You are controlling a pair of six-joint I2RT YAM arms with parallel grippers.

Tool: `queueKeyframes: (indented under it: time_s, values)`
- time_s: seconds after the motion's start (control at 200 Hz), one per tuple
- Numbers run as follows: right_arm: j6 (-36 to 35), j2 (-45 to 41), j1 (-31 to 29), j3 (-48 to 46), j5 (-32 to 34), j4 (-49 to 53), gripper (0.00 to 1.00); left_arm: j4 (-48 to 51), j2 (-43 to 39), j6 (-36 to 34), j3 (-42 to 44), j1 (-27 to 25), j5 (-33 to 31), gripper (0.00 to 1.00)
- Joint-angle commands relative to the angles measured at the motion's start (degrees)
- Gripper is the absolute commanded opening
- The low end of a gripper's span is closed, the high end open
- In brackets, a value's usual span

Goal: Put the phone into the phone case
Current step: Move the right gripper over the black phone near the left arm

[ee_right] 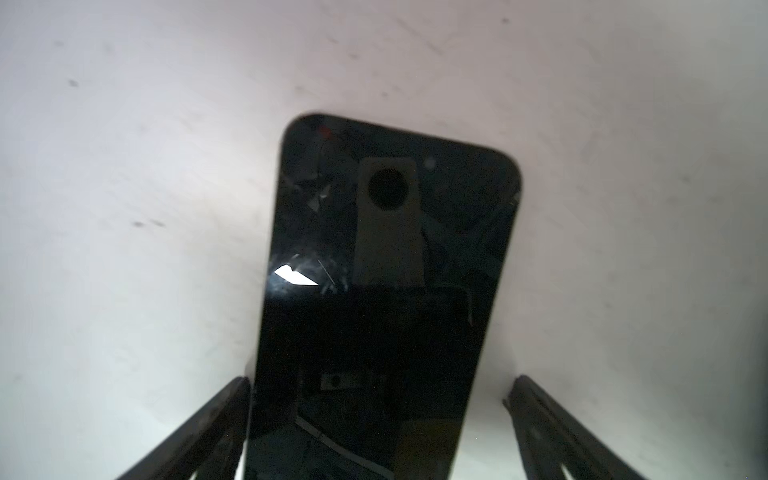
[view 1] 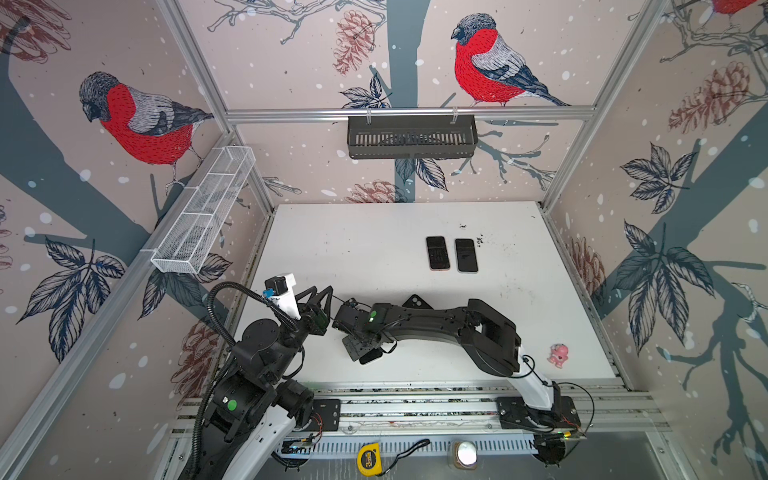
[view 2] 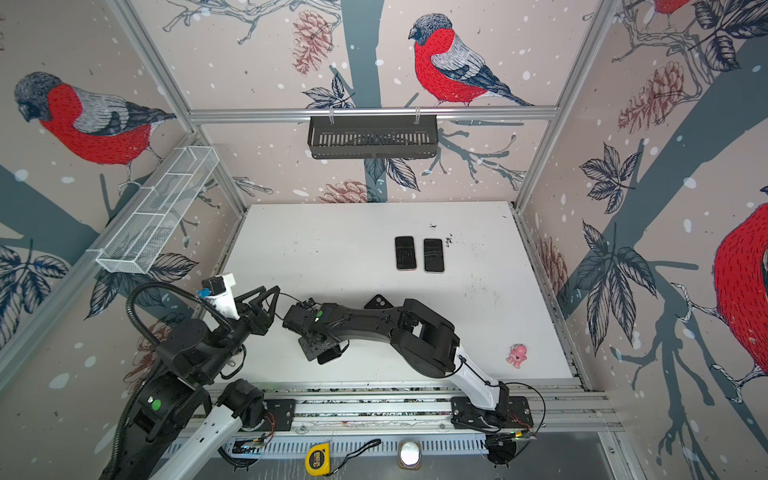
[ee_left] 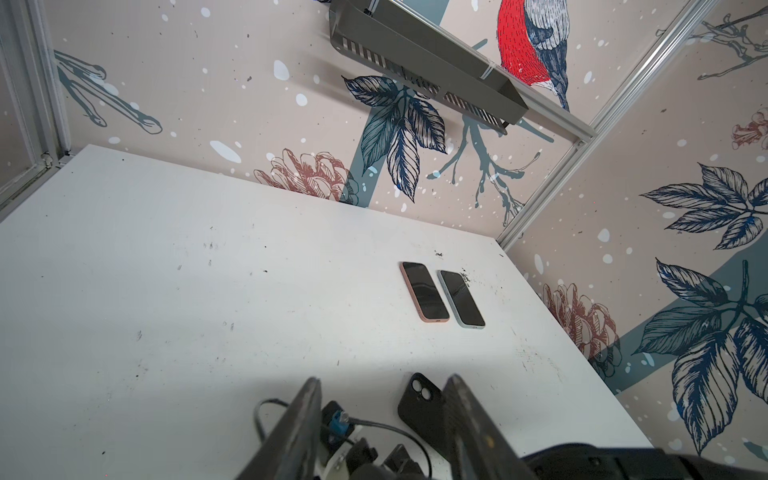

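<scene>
**My right hand spread over a black phone, the empty case lying behind my arm**

My right hand (ee_right: 380, 380) points down at the white surface (view 1: 332, 249) near its front edge, its fingers spread wide. A black phone (ee_right: 390, 249) lies flat and screen up between them. In the right wrist view one finger sits just against the phone's long edge and the other stands clear of it, so nothing is pinched. In both top views only one end of the phone (view 1: 372, 356) shows from under the hand.

My left hand (ee_left: 384, 379) hangs above the surface to the left, fingers partly spread and holding nothing. Past its fingers lies the black phone case (ee_left: 419, 403), with its camera cutout showing. In a top view the case (view 1: 415, 302) peeks out from behind my right arm, apart from the phone.

Farther back, a pink-cased phone (ee_left: 424, 291) and a light blue-cased phone (ee_left: 461, 298) lie side by side, screens up.
</scene>
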State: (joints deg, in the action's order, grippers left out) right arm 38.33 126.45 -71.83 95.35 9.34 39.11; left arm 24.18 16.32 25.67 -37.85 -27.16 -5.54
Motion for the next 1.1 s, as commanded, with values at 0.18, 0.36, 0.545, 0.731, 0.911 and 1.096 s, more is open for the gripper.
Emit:
queueKeyframes:
  time_s: [0.18, 0.36, 0.545, 0.731, 0.911, 1.096]
  values:
    - [-1.1, -7.0, 3.0, -11.6, 0.4, -0.6, 0.91, -2.7, 0.6, 0.1, 0.1, 0.3, 0.9, 0.49]
    - [-2.6, -8.6, 3.1, -13.7, -2.2, -3.2, 0.87, -2.7, 1.0, 0.1, 0.0, 0.4, 1.0, 0.49]
    - [-4.8, -11.8, 2.9, -15.6, -4.5, -6.6, 0.82, -2.7, 1.2, 0.2, 0.0, 0.4, 1.1, 0.49]
    - [-7.5, -16.0, 3.2, -17.8, -4.7, -8.6, 0.78, -2.6, 1.7, 0.0, -0.1, 0.4, 1.2, 0.49]
    - [-10.4, -17.9, 4.3, -19.7, -5.7, -9.3, 0.78, -2.6, 1.7, 0.1, -0.1, 0.4, 1.3, 0.49]
    - [-13.1, -16.9, 4.2, -20.0, -8.6, -11.4, 0.88, -2.6, 1.9, 0.0, -0.1, 0.5, 1.3, 0.48]
